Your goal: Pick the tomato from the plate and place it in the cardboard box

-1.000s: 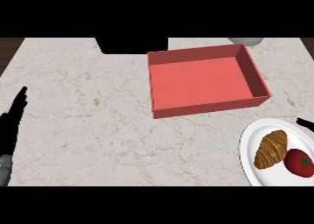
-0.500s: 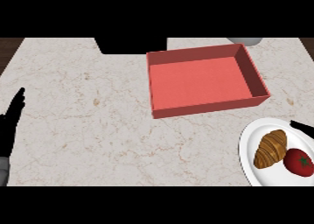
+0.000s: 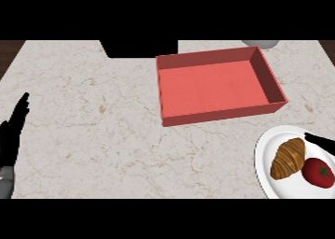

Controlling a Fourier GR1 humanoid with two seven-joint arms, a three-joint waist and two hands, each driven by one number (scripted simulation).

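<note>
Broadly, the pale marbled desk (image 3: 94, 116) fills the view, with a dark block (image 3: 139, 48) at its far edge and a small grey round thing (image 3: 259, 43) just right of that, behind the box. The red box (image 3: 211, 86) sits open-topped on the far right part of the desk, slightly turned, with nothing inside. Nearer and to the right lies the white plate (image 3: 266, 149), partly cut off by the view's right and lower edges, close to the box's near right corner but apart from it. The left hand (image 3: 8, 137) rests at the view's left edge, well away from box and plate, its fingers straight and pointing away from the robot, holding nothing. On the plate a croissant (image 3: 288, 158) lies on the left side, and the tomato (image 3: 318, 172) sits just beside it on the right, stem up, not yet picked. Of the right hand (image 3: 326, 144) only a dark straight part shows, coming in from the right edge over the plate just beyond the tomato; it looks outstretched, holds nothing, and is not on the tomato.
</note>
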